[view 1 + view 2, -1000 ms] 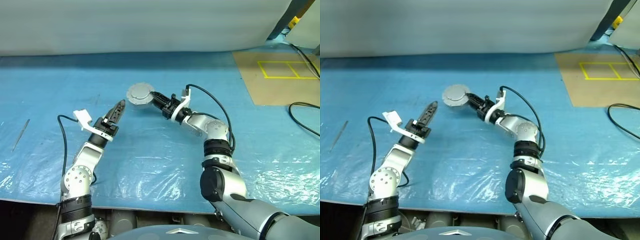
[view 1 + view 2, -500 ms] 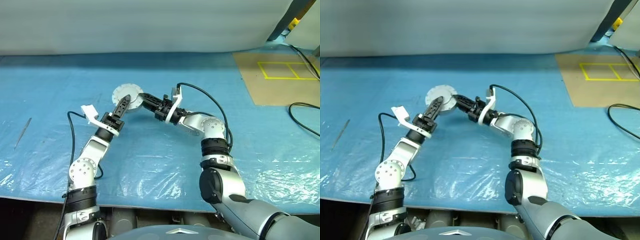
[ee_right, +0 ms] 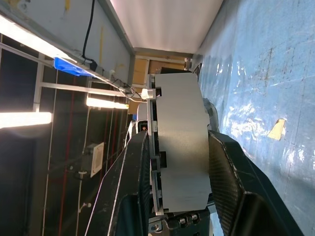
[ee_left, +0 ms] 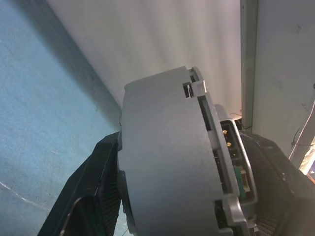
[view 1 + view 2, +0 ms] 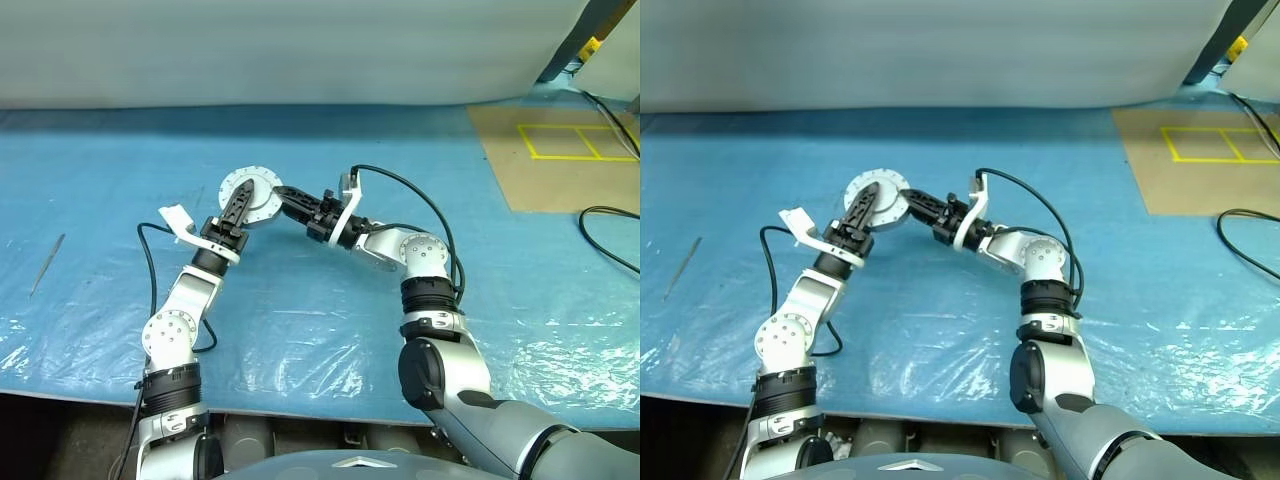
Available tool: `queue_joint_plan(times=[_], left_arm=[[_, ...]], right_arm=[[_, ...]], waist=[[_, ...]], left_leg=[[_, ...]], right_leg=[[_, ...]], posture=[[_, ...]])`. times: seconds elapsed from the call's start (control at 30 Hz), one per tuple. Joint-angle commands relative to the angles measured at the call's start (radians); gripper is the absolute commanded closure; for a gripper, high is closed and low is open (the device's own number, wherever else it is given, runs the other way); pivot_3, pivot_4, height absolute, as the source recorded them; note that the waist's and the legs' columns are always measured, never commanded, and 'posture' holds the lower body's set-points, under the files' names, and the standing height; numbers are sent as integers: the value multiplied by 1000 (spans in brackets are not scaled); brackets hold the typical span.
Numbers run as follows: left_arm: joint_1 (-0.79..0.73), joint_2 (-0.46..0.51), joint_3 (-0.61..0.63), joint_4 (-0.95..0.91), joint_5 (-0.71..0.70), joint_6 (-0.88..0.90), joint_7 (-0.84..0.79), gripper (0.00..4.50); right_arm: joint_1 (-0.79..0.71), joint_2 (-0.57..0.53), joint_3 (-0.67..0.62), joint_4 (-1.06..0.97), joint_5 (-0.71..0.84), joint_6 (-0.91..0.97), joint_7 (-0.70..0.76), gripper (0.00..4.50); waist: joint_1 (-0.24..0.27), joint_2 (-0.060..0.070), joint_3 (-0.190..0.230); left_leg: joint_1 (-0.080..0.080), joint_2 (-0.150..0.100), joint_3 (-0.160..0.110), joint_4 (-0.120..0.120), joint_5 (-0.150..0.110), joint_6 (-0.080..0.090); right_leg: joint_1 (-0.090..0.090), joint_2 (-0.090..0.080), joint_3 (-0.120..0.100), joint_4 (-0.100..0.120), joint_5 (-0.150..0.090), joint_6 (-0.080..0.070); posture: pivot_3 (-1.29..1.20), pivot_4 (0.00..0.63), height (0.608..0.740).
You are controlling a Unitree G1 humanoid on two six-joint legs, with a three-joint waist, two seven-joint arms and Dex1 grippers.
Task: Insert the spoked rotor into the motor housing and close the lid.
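Silver-grey motor housing (image 5: 251, 197) lidded, between both jaws

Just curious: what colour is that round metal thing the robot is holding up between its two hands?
Silver-grey. The round metal case shows best in the left wrist view.

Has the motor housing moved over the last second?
Yes. Held in the right gripper, the motor housing has shifted left, away from the brown floor panel, to meet the left gripper.
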Motion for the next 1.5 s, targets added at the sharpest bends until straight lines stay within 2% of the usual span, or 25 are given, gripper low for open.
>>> queue_joint_plan(times=[0.03,0.17,0.43,0.8,1.0,1.13,1.27,1.5], left_arm=[[1,8,-9,-30,17,-10,-3,1565],[-5,-2,-15,-29,12,-12,8,1567],[-29,-48,17,-20,-53,-30,27,1567],[-79,-86,134,24,-117,-126,86,1567],[-118,-76,204,88,-82,-243,111,1567],[-149,-15,261,227,28,-391,103,1567],[-221,59,327,470,108,-552,57,1567],[-315,127,384,714,142,-640,-25,1567]], right_arm=[[-11,57,7,-37,43,-12,31,3219],[-12,53,18,-36,28,-31,29,3219],[-15,47,35,-26,-14,-97,17,533],[-6,40,61,-12,-61,-174,10,533],[-1,36,75,-2,-81,-195,12,533],[-2,38,88,-11,-94,-213,17,533],[-12,39,111,-28,-96,-203,38,533],[-6,39,132,-49,-93,-198,47,533]], waist=[[0,0,0],[0,0,0],[1,0,0],[-2,0,0],[1,-1,0],[-3,-1,0],[-4,-2,0],[20,-5,0]], left_leg=[[0,0,0,0,0,0],[0,0,-1,0,0,0],[-1,0,-2,1,0,0],[-1,0,-2,2,0,0],[-2,0,-4,4,0,0],[-2,0,-4,4,0,0],[-2,0,-4,4,0,0],[-2,0,-5,6,0,0]], right_leg=[[0,0,0,0,0,0],[0,0,0,0,0,0],[0,0,-1,0,0,0],[0,0,-1,1,0,0],[0,0,-2,1,1,0],[1,0,-2,1,1,1],[1,0,-2,1,1,1],[2,-1,-3,1,2,1]], posture=[[0,150,740],[0,150,740],[0,150,740],[0,150,740],[0,150,740],[0,150,740],[0,150,740],[0,150,740]])
